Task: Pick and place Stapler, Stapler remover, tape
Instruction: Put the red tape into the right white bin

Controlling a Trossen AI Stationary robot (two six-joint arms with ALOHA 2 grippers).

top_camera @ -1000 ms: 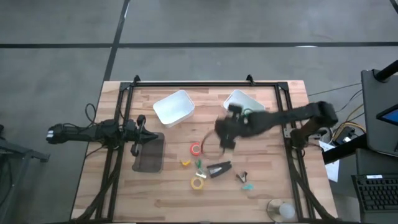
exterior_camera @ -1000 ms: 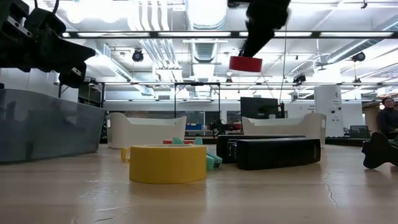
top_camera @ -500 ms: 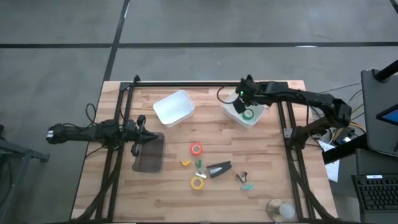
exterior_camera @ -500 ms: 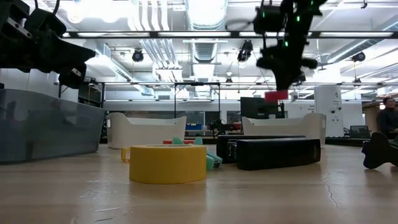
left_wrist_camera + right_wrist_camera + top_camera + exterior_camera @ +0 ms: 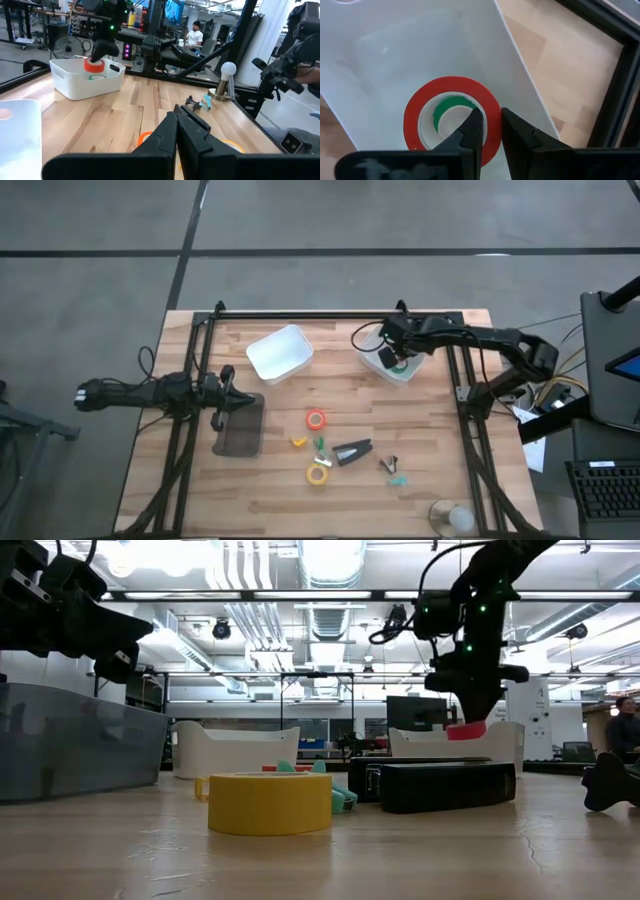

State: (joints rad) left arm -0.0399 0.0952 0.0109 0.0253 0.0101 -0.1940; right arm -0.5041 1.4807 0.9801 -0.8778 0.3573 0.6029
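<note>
My right gripper (image 5: 489, 117) is shut on the red tape roll (image 5: 451, 85) and hangs over the right white bin (image 5: 412, 374) at the table's far right. The green tape roll (image 5: 440, 114) lies flat in that bin, seen through the red roll's hole. The orange tape (image 5: 316, 419), yellow tape (image 5: 318, 474) and black stapler (image 5: 352, 452) lie on the table's middle, with small coloured staple removers (image 5: 321, 444) among them. My left gripper (image 5: 176, 117) is shut and waits at the left, above the grey bin (image 5: 240, 426). My right gripper holds the red tape roll by its ring wall (image 5: 492, 107), one finger (image 5: 472, 131) inside the hole and one (image 5: 517, 131) outside. The fingers come from above, pointing down. The roll lies roughly level, lifted clear, just above the bin's rim (image 5: 466, 730).
A second white bin (image 5: 280, 352) stands at the far middle. A teal remover (image 5: 399, 479) and a dark one (image 5: 388, 465) lie right of the stapler. A small lamp or ball (image 5: 455, 518) stands at the near right corner. A black frame rail (image 5: 615, 85) runs beside the right bin.
My right gripper has carried the red tape from above the table's middle toward the far right, over the right white bin, and has come down until the roll hangs at about the bin's rim. It has stayed shut on the roll. The left arm has kept still.
</note>
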